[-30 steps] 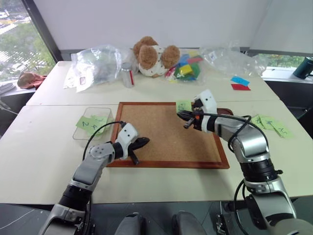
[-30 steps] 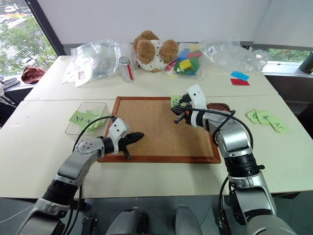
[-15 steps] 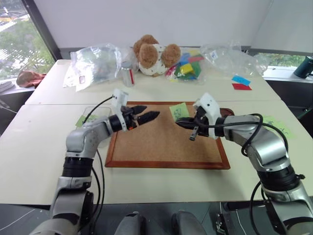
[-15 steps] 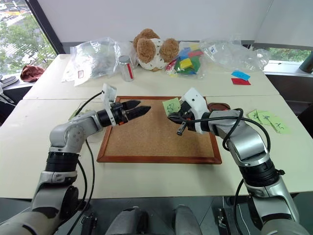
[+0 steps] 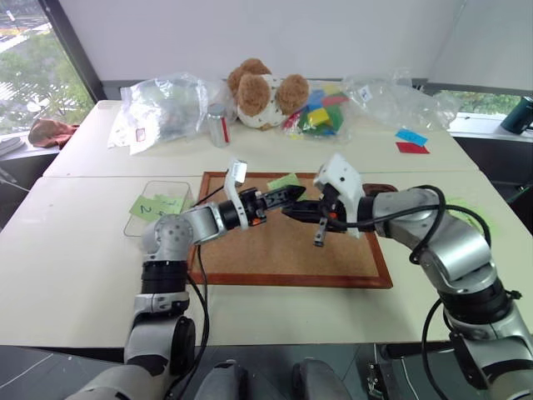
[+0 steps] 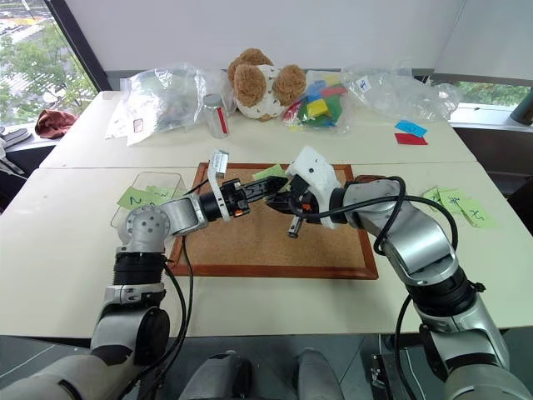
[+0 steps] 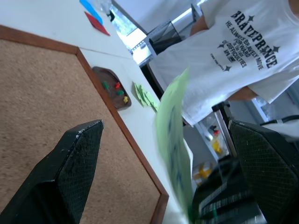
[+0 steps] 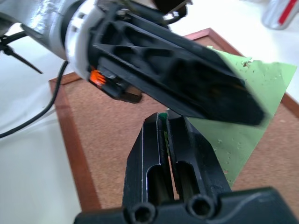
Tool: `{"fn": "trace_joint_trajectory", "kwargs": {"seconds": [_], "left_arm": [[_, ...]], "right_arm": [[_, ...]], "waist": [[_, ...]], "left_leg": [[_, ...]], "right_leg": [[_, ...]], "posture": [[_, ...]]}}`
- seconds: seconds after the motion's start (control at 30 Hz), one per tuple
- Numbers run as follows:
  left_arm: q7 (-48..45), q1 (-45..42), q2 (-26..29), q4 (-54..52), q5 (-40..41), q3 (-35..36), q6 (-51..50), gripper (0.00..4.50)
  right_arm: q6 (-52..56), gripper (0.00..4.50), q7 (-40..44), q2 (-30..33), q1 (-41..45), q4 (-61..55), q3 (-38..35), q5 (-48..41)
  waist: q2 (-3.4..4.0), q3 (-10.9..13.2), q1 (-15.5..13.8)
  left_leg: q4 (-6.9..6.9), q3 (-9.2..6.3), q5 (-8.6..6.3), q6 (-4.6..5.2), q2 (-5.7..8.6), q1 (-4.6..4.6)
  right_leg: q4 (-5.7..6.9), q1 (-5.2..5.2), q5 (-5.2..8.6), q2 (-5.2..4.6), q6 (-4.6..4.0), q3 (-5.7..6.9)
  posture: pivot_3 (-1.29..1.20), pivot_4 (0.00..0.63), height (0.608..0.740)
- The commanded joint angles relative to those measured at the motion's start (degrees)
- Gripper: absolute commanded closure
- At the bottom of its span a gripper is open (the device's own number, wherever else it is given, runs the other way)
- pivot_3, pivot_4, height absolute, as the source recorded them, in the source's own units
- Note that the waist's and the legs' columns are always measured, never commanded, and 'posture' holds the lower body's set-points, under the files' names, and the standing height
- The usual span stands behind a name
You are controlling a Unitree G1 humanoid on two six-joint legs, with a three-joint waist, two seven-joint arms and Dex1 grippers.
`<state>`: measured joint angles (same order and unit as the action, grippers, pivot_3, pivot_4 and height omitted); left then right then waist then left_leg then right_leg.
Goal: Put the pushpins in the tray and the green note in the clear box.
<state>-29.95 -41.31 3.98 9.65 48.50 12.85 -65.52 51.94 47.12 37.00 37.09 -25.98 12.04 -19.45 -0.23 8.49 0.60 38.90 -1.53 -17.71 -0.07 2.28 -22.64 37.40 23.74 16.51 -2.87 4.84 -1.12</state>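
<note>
From the head view, the green note [image 5: 284,181] hangs over the corkboard [image 5: 275,242], pinched in the closed right pincer [image 5: 293,212], the left pincer [image 5: 287,197] gaping around it, the clear box [image 5: 158,208] still waiting; the left wrist view shows what look like pushpins [image 7: 117,89] already in the tray [image 7: 112,87].

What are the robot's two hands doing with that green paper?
The right gripper is shut on the green note, holding it up over the corkboard. The left gripper is open, with its fingers on either side of the note, so this looks like a handover. The clear box sits to the robot's left with other green notes in it. Pushpins lie in the tray beside the board.
</note>
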Motion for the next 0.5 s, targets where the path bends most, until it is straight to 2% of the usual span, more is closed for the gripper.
{"fn": "trace_joint_trajectory", "kwargs": {"seconds": [0.03, 0.1, 0.17, 0.2, 0.27, 0.43, 0.5], "left_arm": [[1.6, -0.8, -1.5, -0.3, 2.1, 1.5, 0.3, 0.07], [2.4, -0.6, -2.0, -0.5, 2.3, 1.7, 0.2, 0.07], [3.1, -0.3, -2.5, -0.7, 2.8, 1.9, 0.0, 0.59], [3.4, -0.1, -2.7, -0.9, 3.0, 2.0, -0.2, 0.91], [3.9, 0.3, -2.9, -1.4, 3.3, 2.1, -0.6, 1.84], [5.6, 1.5, -2.8, -2.5, 4.6, 3.0, -1.3, 4.44], [6.2, 1.9, -2.8, -3.2, 5.2, 3.4, -1.6, 4.48]], "right_arm": [[-0.2, 4.5, -0.4, -0.3, 1.4, -2.8, -0.3, -0.9], [-0.1, 4.5, -0.6, -0.3, 1.3, -2.9, -0.2, -1.1], [-0.1, 4.5, -0.8, -0.3, 1.4, -2.8, 0.0, -1.1], [-0.1, 4.5, -0.9, -0.3, 1.4, -2.7, -0.1, -1.2], [-0.2, 4.5, -1.3, -0.3, 1.6, -2.5, -0.2, -1.3], [0.2, 4.5, -1.8, 0.0, 2.4, -1.8, -1.2, -1.7], [0.4, 4.5, -2.0, 0.1, 2.7, -1.7, -1.6, -1.9]], "waist": [[0.0, 0.0, 0.0], [0.0, 0.0, 0.0], [0.0, 0.0, 0.0], [0.0, 0.0, 0.0], [0.0, 0.0, 0.0], [0.0, 0.0, 0.0], [0.0, 0.0, 0.0]], "left_leg": [[0.0, 0.0, 0.0, 0.0, 0.0, 0.0], [0.0, 0.0, 0.0, -0.01, 0.0, 0.0], [0.0, 0.0, 0.0, -0.01, 0.0, 0.0], [0.0, 0.0, 0.0, -0.01, 0.0, 0.0], [0.0, 0.0, 0.01, -0.01, 0.0, 0.0], [0.0, 0.0, 0.01, -0.02, 0.0, 0.0], [0.0, 0.0, 0.01, -0.02, 0.0, 0.0]], "right_leg": [[0.0, 0.0, 0.0, 0.0, 0.0, 0.0], [0.0, 0.0, 0.0, 0.0, 0.0, -0.01], [0.0, 0.0, 0.0, 0.0, 0.0, 0.0], [0.0, 0.0, 0.0, 0.0, 0.0, 0.0], [0.0, 0.0, 0.0, 0.0, 0.0, 0.0], [0.0, 0.0, 0.0, 0.0, 0.0, -0.01], [0.0, 0.01, 0.0, 0.0, 0.0, -0.01]], "posture": [[0.0, 0.15, 0.74], [0.0, 0.15, 0.74], [0.0, 0.15, 0.74], [0.0, 0.15, 0.74], [0.0, 0.15, 0.74], [0.0, 0.15, 0.74], [0.0, 0.15, 0.74]]}}
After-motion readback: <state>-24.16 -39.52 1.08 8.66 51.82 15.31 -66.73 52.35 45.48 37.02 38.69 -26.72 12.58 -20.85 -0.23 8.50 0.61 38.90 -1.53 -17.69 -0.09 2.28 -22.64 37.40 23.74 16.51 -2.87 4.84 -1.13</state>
